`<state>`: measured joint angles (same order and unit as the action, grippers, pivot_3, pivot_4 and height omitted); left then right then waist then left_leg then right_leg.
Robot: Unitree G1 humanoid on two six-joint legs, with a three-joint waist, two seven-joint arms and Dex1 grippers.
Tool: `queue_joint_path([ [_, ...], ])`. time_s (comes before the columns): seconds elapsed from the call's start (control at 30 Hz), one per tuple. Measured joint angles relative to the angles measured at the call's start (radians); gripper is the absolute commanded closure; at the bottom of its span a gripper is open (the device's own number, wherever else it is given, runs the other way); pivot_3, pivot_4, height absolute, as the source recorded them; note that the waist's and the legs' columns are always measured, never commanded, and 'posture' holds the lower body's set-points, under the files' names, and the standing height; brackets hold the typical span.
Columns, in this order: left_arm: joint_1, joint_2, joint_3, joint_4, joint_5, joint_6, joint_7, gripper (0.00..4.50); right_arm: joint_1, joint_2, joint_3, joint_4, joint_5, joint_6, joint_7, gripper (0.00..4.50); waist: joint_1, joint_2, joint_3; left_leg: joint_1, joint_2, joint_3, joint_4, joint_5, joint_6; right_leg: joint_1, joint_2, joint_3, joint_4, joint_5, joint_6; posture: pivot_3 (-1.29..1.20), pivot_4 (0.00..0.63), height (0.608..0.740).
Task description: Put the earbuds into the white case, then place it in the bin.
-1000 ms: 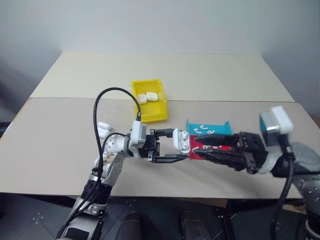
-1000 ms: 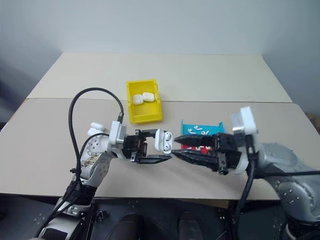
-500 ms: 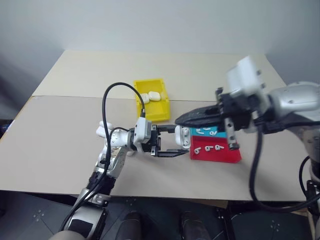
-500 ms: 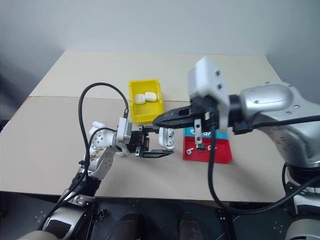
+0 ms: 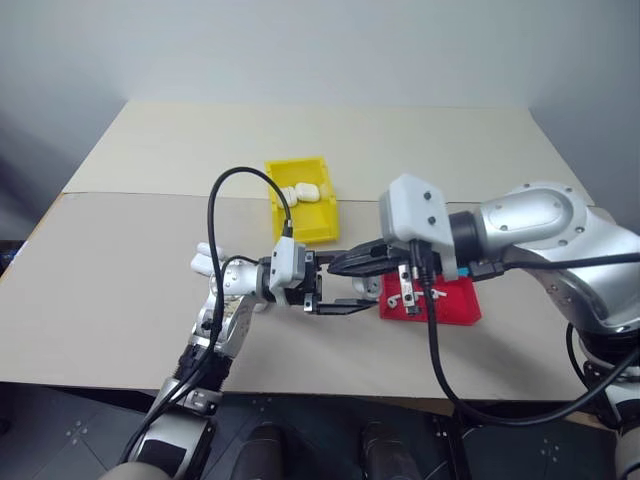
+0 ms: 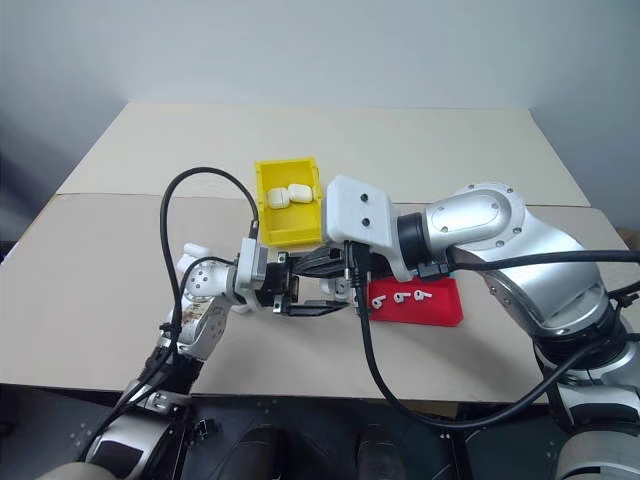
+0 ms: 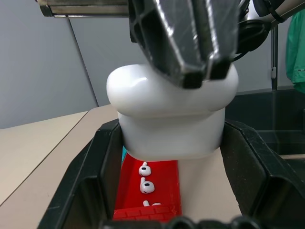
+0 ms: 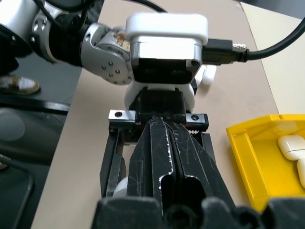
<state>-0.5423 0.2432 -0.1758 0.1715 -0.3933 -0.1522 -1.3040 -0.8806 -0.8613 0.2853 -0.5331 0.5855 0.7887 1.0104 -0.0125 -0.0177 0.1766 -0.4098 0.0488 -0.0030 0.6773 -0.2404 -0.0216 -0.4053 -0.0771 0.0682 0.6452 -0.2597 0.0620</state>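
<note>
White case: clamped in left gripper above near table, right gripper pressed together on its still open lid; step: lid-closing; next: carry far-left to yellow bin.

1. Plain pale grey wall across the far side, evenly lit.
2. Beige tabletop in two panels, joined by a seam running left to right.
3. Dark floor below the near edge.
4. Grey panelled wall behind, in the left wrist view.
</note>
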Motion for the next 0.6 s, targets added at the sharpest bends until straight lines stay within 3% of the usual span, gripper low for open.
queue_joint_path([
  [0.6,0.012,0.003,0.005,0.001,0.001,0.001,-0.001,1.73,0.058,-0.048,-0.04,0.0,-0.073,-0.028,0.053,4.48,-0.001,0.0,0.0,0.0,0.0,0.0,0.0,0.0,0.0,0.0,0.0,0.0,0.0,0.0,0.0,0.0,0.15,0.74],
])
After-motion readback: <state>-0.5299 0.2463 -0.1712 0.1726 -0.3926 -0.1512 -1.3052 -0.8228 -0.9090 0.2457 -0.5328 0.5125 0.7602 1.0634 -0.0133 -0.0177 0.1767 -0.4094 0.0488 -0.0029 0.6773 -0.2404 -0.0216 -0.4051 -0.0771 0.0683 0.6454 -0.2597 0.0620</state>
